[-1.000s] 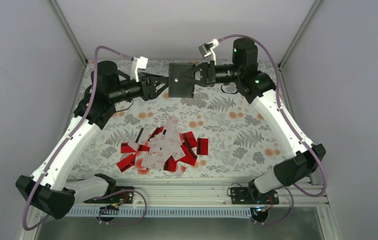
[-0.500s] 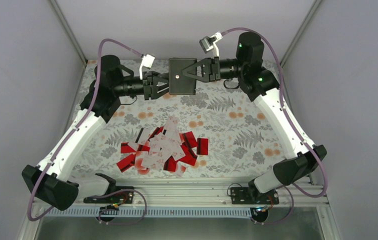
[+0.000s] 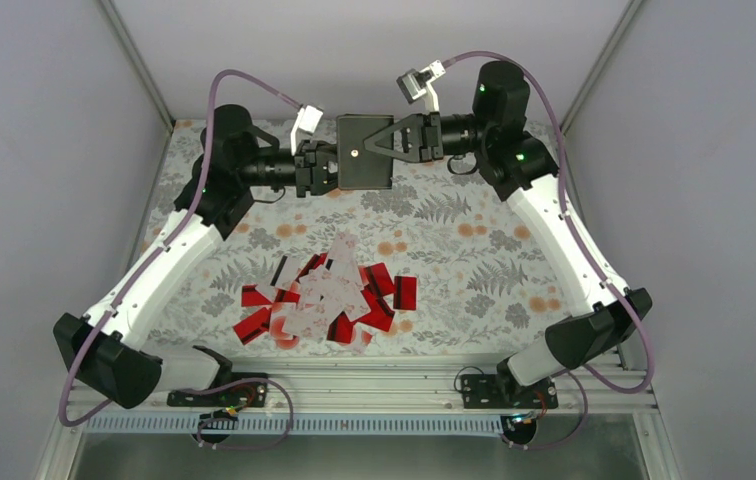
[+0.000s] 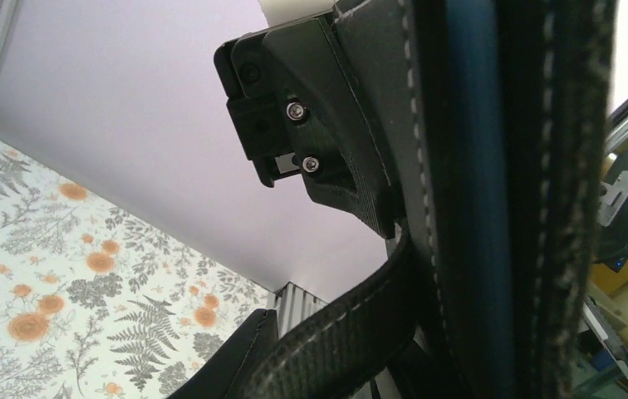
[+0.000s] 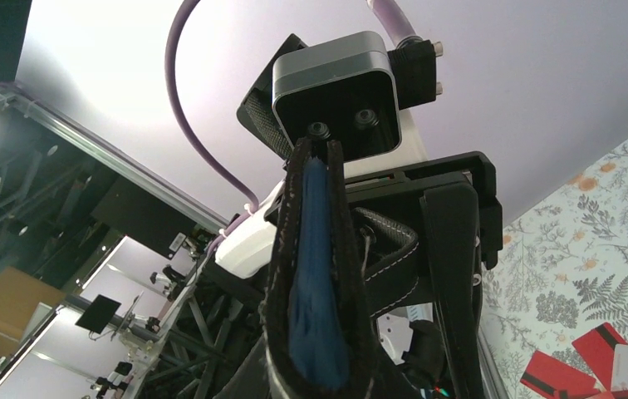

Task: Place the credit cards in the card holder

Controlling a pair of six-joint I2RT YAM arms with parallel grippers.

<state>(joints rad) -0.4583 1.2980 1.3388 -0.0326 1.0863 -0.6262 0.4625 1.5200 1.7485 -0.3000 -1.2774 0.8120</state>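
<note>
Black leather with pale stitching, the card holder (image 3: 359, 152) hangs in the air above the far edge of the worktop (image 3: 474, 250), held up between the two arms. The right fingers (image 3: 386, 146) reach in from the right and are clenched on it, grasping its right side. The left fingers (image 3: 326, 168) meet its left edge from the other side. They are still closing and have not clamped on it yet.

In the left wrist view the card holder (image 4: 468, 208) stands edge-on. A strip of blue lining shows between its two black covers, and a stitched flap (image 4: 327, 349) curves away toward the lower left. The right wrist view shows the holder (image 5: 315, 316) from the other end, upright, slightly parted and blue inside. The left arm's grey wrist camera (image 5: 336, 91) sits just behind its top, and a purple cable (image 5: 179, 125) loops up from there.

The credit cards (image 3: 329, 295) lie well apart from the holder, in a loose overlapping pile near the middle of the worktop, toward the arms' bases. Some are bright red with a dark stripe, others white or pale pink. A few red ones (image 5: 576, 370) show at the lower right of the right wrist view. A cloth (image 3: 254, 270) printed with grey ferns and orange blossoms covers the worktop.
</note>
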